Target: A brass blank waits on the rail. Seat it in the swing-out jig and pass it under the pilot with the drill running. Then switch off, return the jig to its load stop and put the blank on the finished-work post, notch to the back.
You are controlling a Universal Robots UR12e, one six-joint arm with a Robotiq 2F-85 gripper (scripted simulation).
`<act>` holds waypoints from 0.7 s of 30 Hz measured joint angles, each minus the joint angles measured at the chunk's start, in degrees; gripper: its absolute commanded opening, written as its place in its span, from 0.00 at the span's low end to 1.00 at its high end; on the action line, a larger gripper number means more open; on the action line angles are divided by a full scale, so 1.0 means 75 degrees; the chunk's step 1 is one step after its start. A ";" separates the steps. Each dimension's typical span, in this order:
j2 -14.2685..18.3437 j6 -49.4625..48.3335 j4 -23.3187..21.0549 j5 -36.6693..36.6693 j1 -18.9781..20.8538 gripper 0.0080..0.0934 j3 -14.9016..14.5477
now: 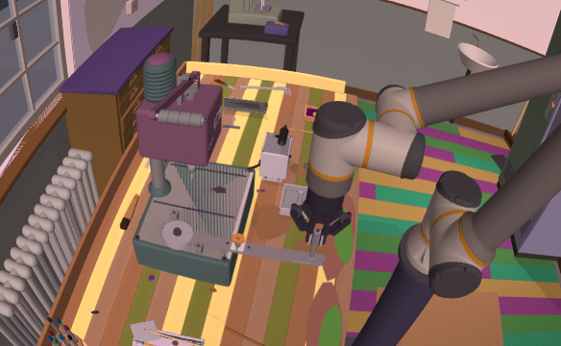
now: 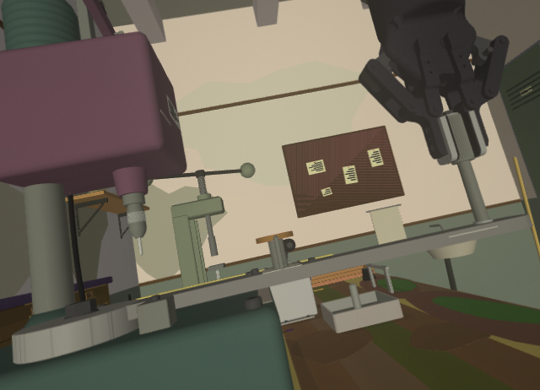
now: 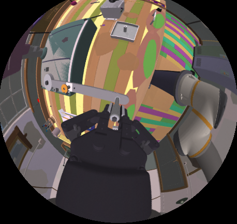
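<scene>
The knurled top of the jig arm's handle [image 2: 462, 135] is partly hidden between my fingers. Its stem stands on the outer end of the long grey jig arm [image 1: 280, 253]. The arm reaches out past the drill table's corner over the bench. The brass blank [image 1: 237, 238] [image 2: 274, 237] [image 3: 64, 88] sits on the jig's seat by the table corner. The drill chuck and bit [image 2: 137, 224] hang under the purple drill head [image 1: 179, 125], well left of the blank. The finished-work post stands in a grey tray [image 1: 293, 198] [image 3: 124, 31] [image 2: 361, 309] behind the arm. My gripper [image 1: 315, 236] [image 2: 460, 148] [image 3: 115, 115] is closed around the handle.
The green drill base's front corner [image 1: 189, 262] lies under the arm's pivot end. A white switch box [image 1: 276, 156] with a black lever stands behind the tray. A clamp stand [image 2: 196, 233] rises at the table's back. My own arm's elbow [image 1: 453, 240] sits to the right.
</scene>
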 measured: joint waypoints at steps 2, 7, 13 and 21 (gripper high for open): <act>0.0000 0.0000 0.0000 0.0000 0.0000 0.24 0.0000; -0.0003 0.0000 0.0005 0.0001 0.0001 0.36 -0.0003; -0.0003 0.0000 0.0005 0.0001 0.0001 0.47 -0.0003; -0.0003 0.0000 0.0005 0.0001 0.0001 0.47 -0.0003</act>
